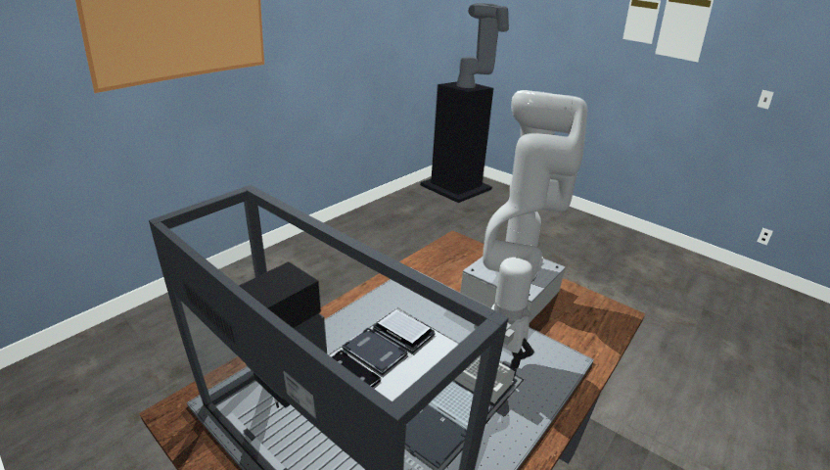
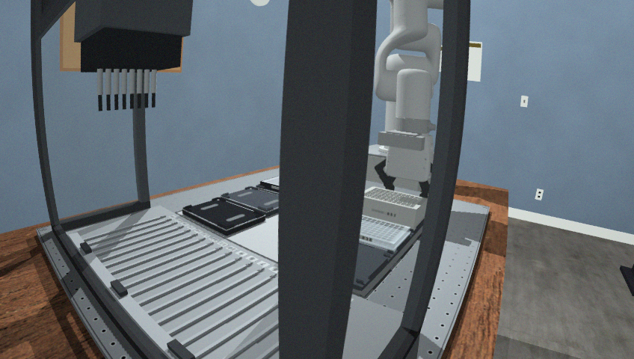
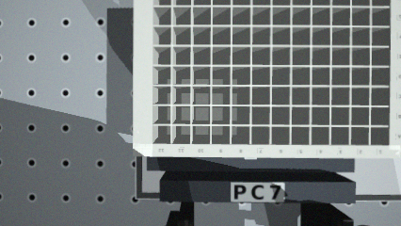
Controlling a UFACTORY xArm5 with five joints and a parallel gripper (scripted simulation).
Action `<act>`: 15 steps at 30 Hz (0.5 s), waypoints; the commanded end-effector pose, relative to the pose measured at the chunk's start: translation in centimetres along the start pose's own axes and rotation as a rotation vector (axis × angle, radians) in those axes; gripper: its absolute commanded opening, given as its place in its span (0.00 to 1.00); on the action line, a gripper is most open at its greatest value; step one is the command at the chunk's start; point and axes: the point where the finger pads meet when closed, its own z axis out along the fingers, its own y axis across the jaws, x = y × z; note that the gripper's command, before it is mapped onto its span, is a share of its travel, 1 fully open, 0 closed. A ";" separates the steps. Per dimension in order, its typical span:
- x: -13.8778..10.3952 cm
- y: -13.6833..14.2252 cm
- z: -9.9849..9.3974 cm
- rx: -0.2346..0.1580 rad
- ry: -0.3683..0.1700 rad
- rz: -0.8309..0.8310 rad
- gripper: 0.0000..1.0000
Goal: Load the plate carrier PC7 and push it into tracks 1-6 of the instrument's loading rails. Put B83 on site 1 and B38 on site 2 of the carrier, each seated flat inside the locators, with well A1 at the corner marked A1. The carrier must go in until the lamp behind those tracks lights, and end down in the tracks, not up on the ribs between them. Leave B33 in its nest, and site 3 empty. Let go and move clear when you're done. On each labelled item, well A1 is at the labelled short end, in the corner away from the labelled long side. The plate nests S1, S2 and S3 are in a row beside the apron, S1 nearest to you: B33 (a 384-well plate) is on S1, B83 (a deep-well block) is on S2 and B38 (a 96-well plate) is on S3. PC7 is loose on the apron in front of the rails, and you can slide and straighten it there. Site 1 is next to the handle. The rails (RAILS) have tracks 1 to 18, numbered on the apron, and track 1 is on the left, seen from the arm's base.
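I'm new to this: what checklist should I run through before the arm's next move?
Gripper open, holding nothing: ok.
Deep-well block on the carrier, next to its handle: ok.
96-well plate on the carrier's middle site: ok.
Third site without a plate: ok.
Carrier inside the loading rails: not ok, it's outside.
Lamp behind tracks 1-6 lit: cannot tell.

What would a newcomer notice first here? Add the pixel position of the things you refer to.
Probably the pale arm (image 1: 547, 157) (image 2: 413, 93), its hand (image 1: 520, 369) (image 2: 404, 191) low by the deep-well block (image 1: 484, 375) (image 2: 393, 206) (image 3: 273, 151) at the carrier's labelled end. Next, the dark gantry frame (image 1: 344, 235) (image 2: 327, 177) over the ribbed rails (image 1: 291, 434) (image 2: 178, 266); inside it hangs a row of pipette-like tips (image 2: 123, 84).
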 end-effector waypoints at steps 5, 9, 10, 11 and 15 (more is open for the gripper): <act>0.9 0.0 -0.1 -0.022 0.013 0.000 0.81; 1.2 0.0 -0.1 -0.022 0.013 0.000 0.81; 1.2 0.0 -0.1 -0.022 0.013 0.000 0.81; 1.3 0.0 -0.1 -0.022 0.013 0.000 0.81; 1.7 0.0 -0.1 -0.022 0.013 0.000 0.81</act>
